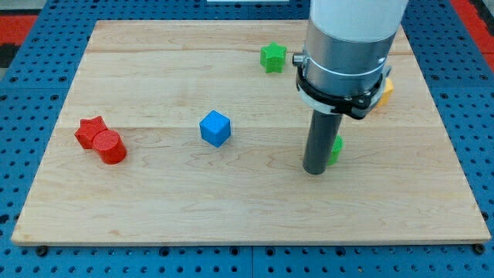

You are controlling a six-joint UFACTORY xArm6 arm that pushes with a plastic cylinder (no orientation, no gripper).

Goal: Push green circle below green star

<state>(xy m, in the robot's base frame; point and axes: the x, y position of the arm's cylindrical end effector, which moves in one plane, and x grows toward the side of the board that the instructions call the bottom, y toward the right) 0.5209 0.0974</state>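
Note:
The green star (272, 57) lies near the view's top, right of centre, on the wooden board (231, 208). The green circle (335, 150) is mostly hidden behind my rod; only a sliver shows at the rod's right side, well below and to the right of the star. My tip (314, 171) rests on the board, touching or almost touching the green circle's left side.
A blue cube (215, 128) sits left of my tip, mid-board. A red star (90, 130) and a red cylinder (111, 147) touch each other at the view's left. An orange-yellow block (385, 89) shows partly behind the arm at the right.

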